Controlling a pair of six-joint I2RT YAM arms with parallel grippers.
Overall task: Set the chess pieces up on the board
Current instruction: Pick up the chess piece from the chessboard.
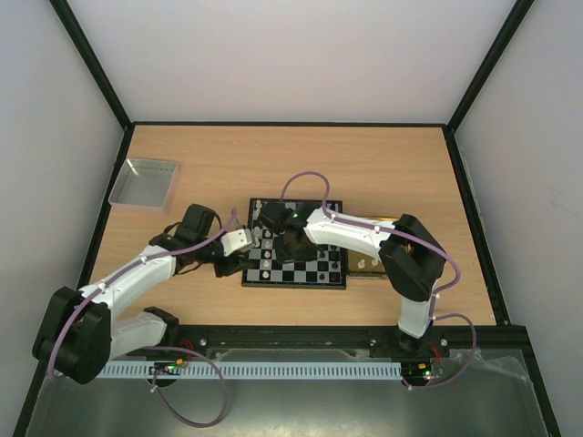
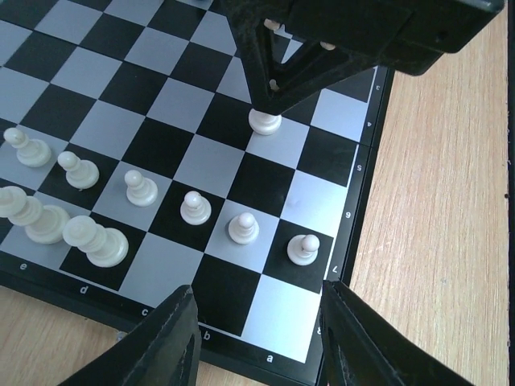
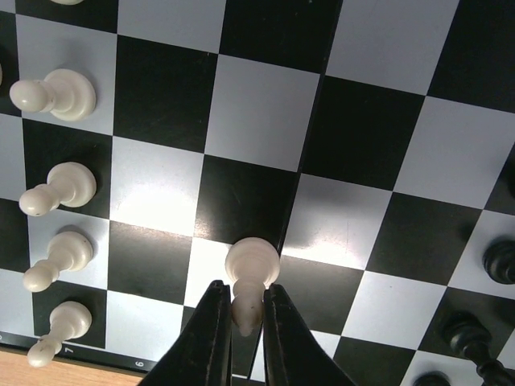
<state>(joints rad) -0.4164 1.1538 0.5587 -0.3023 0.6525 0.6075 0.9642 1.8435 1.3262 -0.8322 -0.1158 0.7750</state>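
Observation:
The board [image 1: 305,273] lies in the middle of the table between both arms. My right gripper [image 3: 241,293] is shut on the top of a white chess piece [image 3: 252,269]. In the left wrist view that piece [image 2: 265,122] stands upright with its base at a light square near the board's edge; whether it touches, I cannot tell. A row of white pawns [image 2: 194,207] stands one rank in from the left edge, with larger white pieces [image 2: 96,240] behind them. My left gripper [image 2: 257,338] hangs open over the board's near corner with nothing between its fingers. Black pieces [image 3: 499,261] stand on the opposite side.
A grey metal tray [image 1: 144,182] sits at the table's back left. A shiny yellow tray [image 1: 369,264] lies just right of the board, partly under the right arm. The two grippers are close together over the board's left half.

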